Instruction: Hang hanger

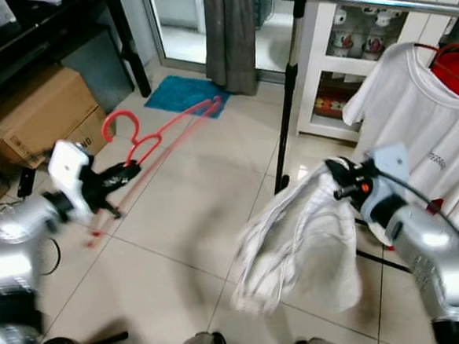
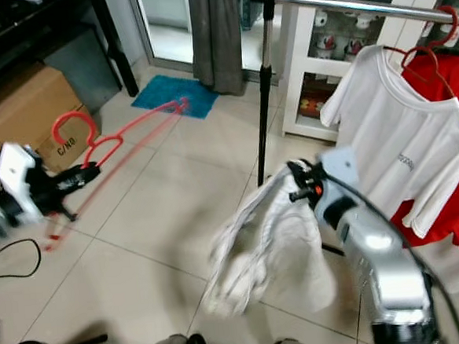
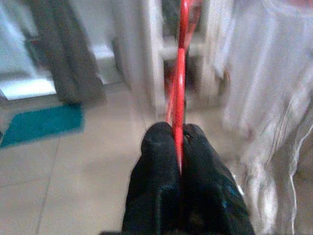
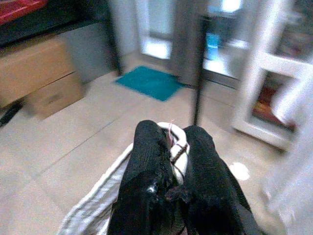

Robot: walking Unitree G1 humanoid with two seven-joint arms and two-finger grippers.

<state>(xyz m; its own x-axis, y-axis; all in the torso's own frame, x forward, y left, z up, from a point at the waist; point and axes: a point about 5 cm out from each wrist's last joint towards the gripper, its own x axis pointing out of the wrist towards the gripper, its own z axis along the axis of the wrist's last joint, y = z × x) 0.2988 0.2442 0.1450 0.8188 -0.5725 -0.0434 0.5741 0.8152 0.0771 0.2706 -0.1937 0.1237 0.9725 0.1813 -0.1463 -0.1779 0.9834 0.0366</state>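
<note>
Left gripper (image 1: 123, 177), head views: fingers pinched on one red hanger (image 1: 160, 133), held out over the floor, well apart from the rail (image 1: 383, 0). Right gripper (image 1: 342, 181) clamps one white striped garment (image 1: 298, 246), which droops beside the rail's post. Three shirts already hang on the rail, two white shirts (image 2: 405, 144) and one red shirt (image 2: 452, 196).

Left wrist view: black fingers (image 3: 156, 161) closed tight on the hanger's wire.

Right wrist view: fingers (image 4: 146, 156) closed on bunched cloth.

Judgement: hanger lifted, garment not yet on it, hanging still to do.
</note>
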